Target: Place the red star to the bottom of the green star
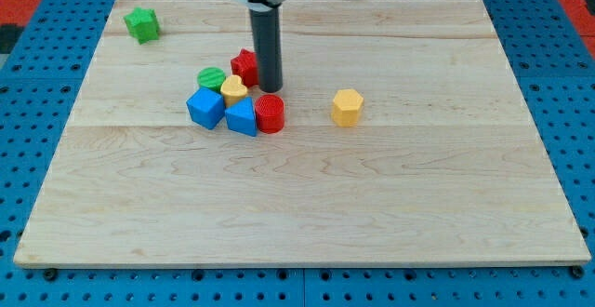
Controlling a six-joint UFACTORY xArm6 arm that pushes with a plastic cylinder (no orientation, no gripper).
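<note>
My tip (270,87), a plain dark rod with no jaws to spread or pinch, stood touching the view's-right side of the red star (244,66), which lay at the top of a cluster with a green cylinder (211,77), a yellow block (233,89), a blue cube (205,107), a blue block (242,117) and a ribbed red cylinder (270,113). I judged the push only beginning: the green star (142,24) sat well apart at the view's top left of the pale wooden board (372,205), so the next move called for driving the red star leftward to end just below it. A yellow hexagonal block (346,107) stood alone to the right.
</note>
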